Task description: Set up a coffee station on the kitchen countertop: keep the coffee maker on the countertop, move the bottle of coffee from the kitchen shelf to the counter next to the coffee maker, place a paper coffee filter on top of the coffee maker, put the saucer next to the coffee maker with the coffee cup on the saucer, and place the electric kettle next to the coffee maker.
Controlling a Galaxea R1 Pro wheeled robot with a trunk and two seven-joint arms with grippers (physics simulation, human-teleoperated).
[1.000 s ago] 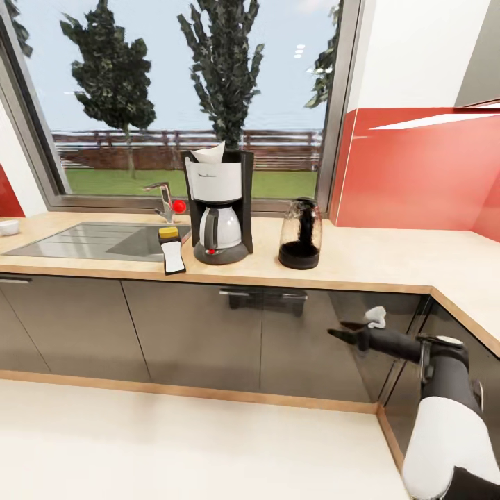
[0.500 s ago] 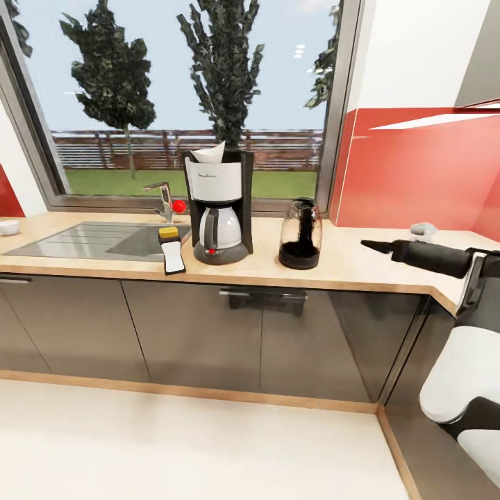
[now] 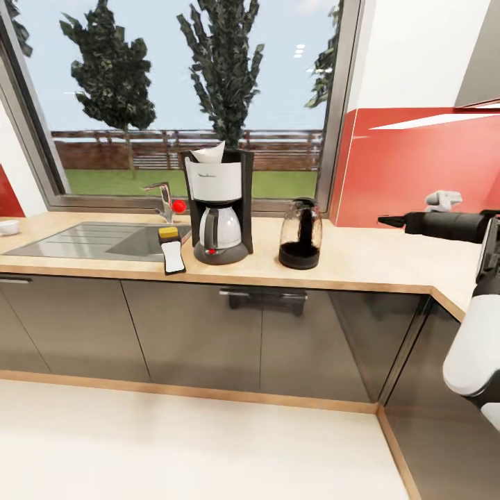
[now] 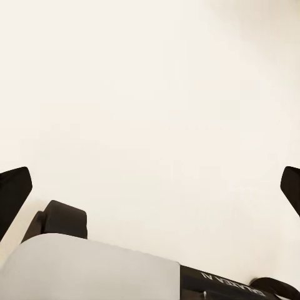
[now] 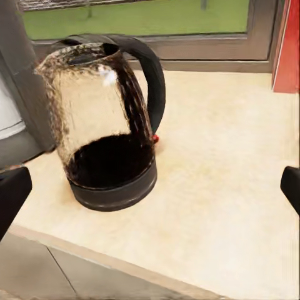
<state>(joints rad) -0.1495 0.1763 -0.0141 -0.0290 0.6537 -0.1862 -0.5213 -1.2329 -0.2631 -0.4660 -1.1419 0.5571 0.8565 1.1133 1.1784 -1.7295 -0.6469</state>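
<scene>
The coffee maker [image 3: 219, 208] stands on the kitchen countertop [image 3: 361, 267] right of the sink, with the paper coffee filter [image 3: 209, 153] on its top. The bottle of coffee [image 3: 172, 251] leans by the counter's front edge, just left of the machine. To the right of the coffee maker stands the electric kettle [image 3: 300, 235], seen close up as the kettle [image 5: 109, 125] in the right wrist view. My right gripper [image 3: 386, 221] hovers open above the counter, right of the kettle and pointing at it. My left gripper [image 4: 150, 181] is open over pale floor. A small white vessel [image 3: 8, 227] at the far left may be the coffee cup; the saucer is out of view.
A grey inset sink [image 3: 90, 239] with a tap [image 3: 164, 200] lies left of the coffee maker. A window runs behind the counter and a red splashback [image 3: 417, 167] rises at the right. The counter turns a corner toward me at the right. Dark cabinet fronts [image 3: 208, 333] stand below.
My right arm has risen from in front of the cabinet fronts to above the counter, its gripper now level with the kettle. Nothing on the counter has moved.
</scene>
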